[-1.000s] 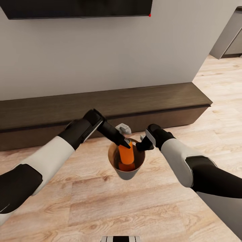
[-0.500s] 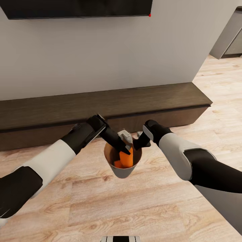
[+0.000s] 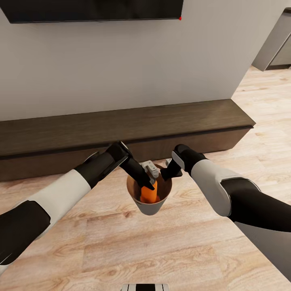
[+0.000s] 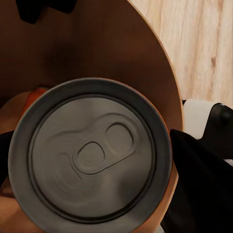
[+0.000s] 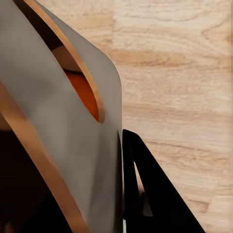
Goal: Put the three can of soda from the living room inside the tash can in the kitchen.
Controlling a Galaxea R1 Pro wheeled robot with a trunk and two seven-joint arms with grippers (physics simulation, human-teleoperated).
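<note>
Living room: light wood floor [image 3: 121, 250]; long low dark-brown cabinet [image 3: 121, 129] along a pale wall, black wall screen [image 3: 93, 10] above it.

Tash can [image 3: 148, 204]: grey outside, copper-brown inside, raised off the floor between the two arms, in front of the cabinet.

Right pincer [image 3: 166, 173]: at the bin's far right rim. The right wrist view shows a dark finger [image 5: 145, 189] against the grey outer wall [image 5: 58, 131], with the copper rim edge beside it; clenched on the rim.

Left pincer [image 3: 147, 180]: reaches into the bin's mouth from the left; whether clenched or released cannot be told.

Can of soda, orange [image 3: 148, 193]: upright inside the bin, just under the left pincer. The left wrist view shows its grey top with pull tab [image 4: 92, 158] close up, and a sliver of orange beside it, low in the bin
</note>
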